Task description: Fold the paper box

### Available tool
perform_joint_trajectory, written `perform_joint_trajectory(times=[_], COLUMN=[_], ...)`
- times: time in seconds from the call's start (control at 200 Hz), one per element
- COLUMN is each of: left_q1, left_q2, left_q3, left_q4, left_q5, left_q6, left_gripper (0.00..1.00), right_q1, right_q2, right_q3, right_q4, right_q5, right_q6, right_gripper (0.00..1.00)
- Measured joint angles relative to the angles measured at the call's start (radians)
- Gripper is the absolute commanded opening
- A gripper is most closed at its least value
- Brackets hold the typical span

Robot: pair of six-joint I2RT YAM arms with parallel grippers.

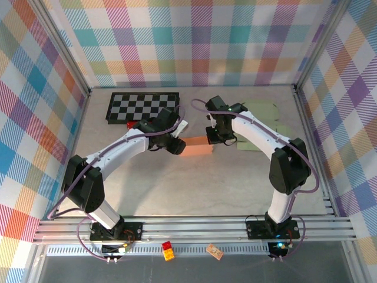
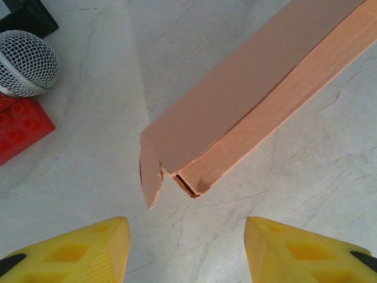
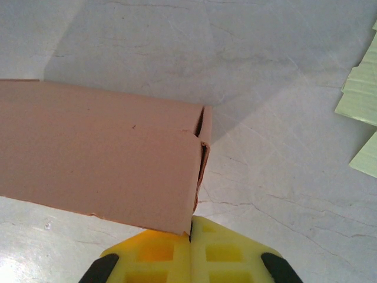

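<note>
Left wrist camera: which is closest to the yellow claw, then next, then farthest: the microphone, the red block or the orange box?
1. Orange box, its open end just ahead of the left claw.
2. Red block, at the left edge.
3. Microphone, upper left, beyond the block.

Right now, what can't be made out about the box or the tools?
Top view: both ends of the paper box sit under the wrists, flaps hidden.
Left wrist view: box's far end cut by the frame edge; inside of its open end too dark.
Right wrist view: box's left end cut off; whether the shut right tool pinches the flap corner, the tool itself hides it.
</note>
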Motion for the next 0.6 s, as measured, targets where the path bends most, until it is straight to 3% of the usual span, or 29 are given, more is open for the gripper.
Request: perform_joint_trajectory(times=[0.23, 0.6], left_q1=[0.026, 0.071], left_q2=[0.0, 0.024], left_q3=[0.002, 0.014], left_q4=[-0.001, -0.011], left_q5=[-0.013, 0.093], left_q6=[0.034, 0.109], left_gripper=[0.64, 0.52], right_q1=[0.0, -0.001], right_q2=[0.01, 0.039], right_q3=[0.023, 0.058], right_q4=[-0.03, -0.052], right_q5=[-0.012, -0.038], right_q6=[-0.002, -0.005], right_gripper=[0.0, 0.0])
